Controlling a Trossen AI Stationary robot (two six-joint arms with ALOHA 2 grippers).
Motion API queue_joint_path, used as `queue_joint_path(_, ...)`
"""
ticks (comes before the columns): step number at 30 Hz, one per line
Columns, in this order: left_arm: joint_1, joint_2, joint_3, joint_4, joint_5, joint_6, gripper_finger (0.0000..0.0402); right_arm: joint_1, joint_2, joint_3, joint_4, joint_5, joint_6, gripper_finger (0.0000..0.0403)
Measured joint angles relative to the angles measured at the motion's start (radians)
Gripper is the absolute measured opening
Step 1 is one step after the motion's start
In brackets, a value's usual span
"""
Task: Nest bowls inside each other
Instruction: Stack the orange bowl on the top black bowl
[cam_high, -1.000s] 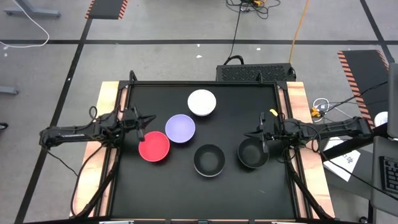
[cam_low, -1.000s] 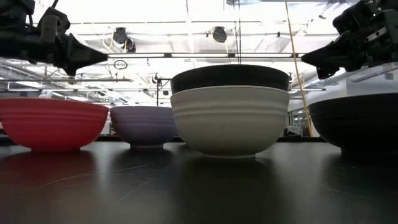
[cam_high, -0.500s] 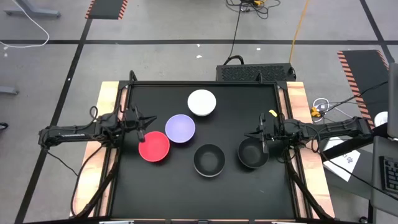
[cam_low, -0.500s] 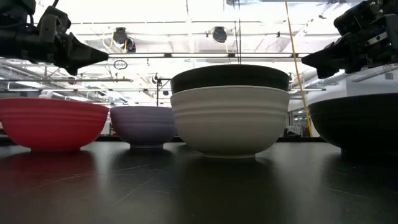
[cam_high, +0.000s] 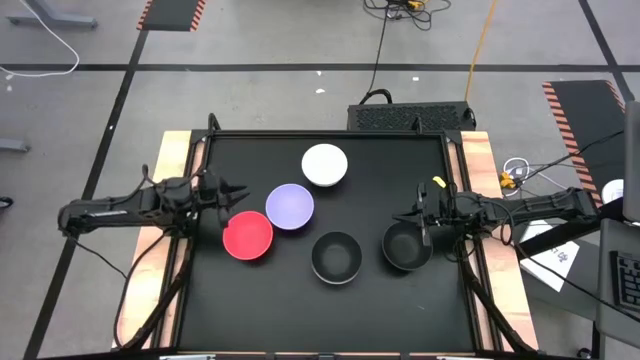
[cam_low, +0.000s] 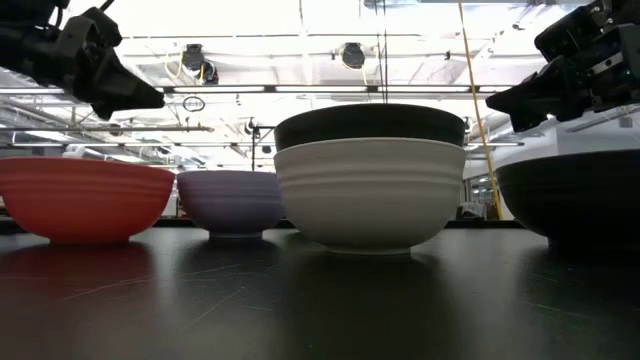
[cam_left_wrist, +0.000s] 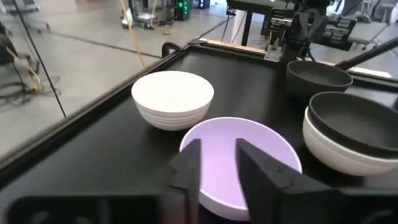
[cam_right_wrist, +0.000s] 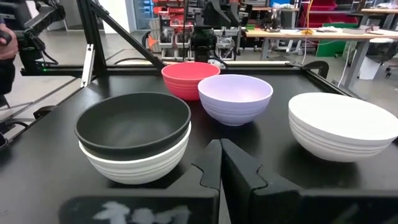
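Five bowl shapes stand on the black table top in the high view. They are a white bowl, a lavender bowl, a red bowl, a black bowl nested in a white one, and a single black bowl. My left gripper hovers open between the red bowl and the table's left edge, pointing at the lavender bowl. My right gripper is shut and hangs above the single black bowl's rim. It points at the lavender bowl.
A raised frame rims the table top, with wooden boards along the left and right sides. Bare black surface lies along the near edge. Beyond the table are a grey floor, cables and workshop benches.
My left gripper has risen a little and tipped its fingertips downward, staying beside the red bowl. The bowls and my right arm have kept still.
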Motion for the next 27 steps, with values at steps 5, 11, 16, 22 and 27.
queue_joint_path(5,0.0,0.051,0.036,-0.041,0.006,-0.118,0.0216,0.0,0.0,0.0,0.0,0.0,0.0,0.0)
queue_joint_path(11,0.0,0.144,0.073,-0.072,0.104,-0.292,0.0302,0.0,0.0,0.0,-0.009,0.0,0.015,0.0)
queue_joint_path(16,0.0,0.253,0.173,-0.265,0.166,-0.38,0.0327,0.0,0.0,0.0,-0.016,0.0,0.015,0.0)
queue_joint_path(22,0.001,0.389,0.323,-0.53,0.161,-0.386,0.0315,0.0,0.0,0.0,-0.021,0.0,0.023,0.0)
queue_joint_path(27,0.001,0.481,0.385,-0.643,0.204,-0.37,0.0298,0.0,0.0,0.0,-0.034,0.0,0.041,0.0)
